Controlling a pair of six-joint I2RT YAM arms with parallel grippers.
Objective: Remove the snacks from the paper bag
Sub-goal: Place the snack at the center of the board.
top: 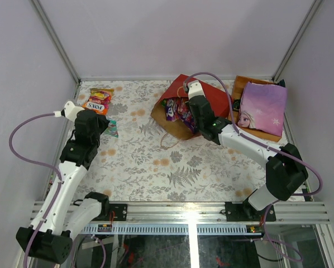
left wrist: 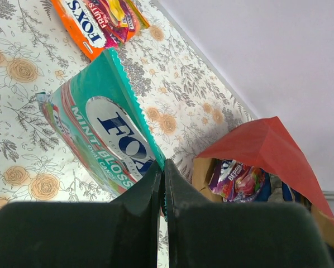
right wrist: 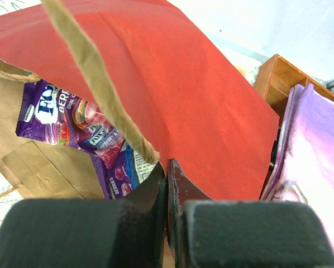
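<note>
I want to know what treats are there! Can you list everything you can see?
paper bag: one, red outside and brown inside, lying on its side, far middle of the table
purple packets: at least two, purple, inside the bag's mouth
orange packet: one, orange, far left corner
teal packet: one, teal, left side, pinched by its edge
lilac bag: one, lilac with a cartoon girl, far right on the tray
wooden tray: one, brown, far right
table: one, pale flower pattern
left gripper: one, black, shut on the teal packet
right gripper: one, black, shut, at the bag's mouth
</note>
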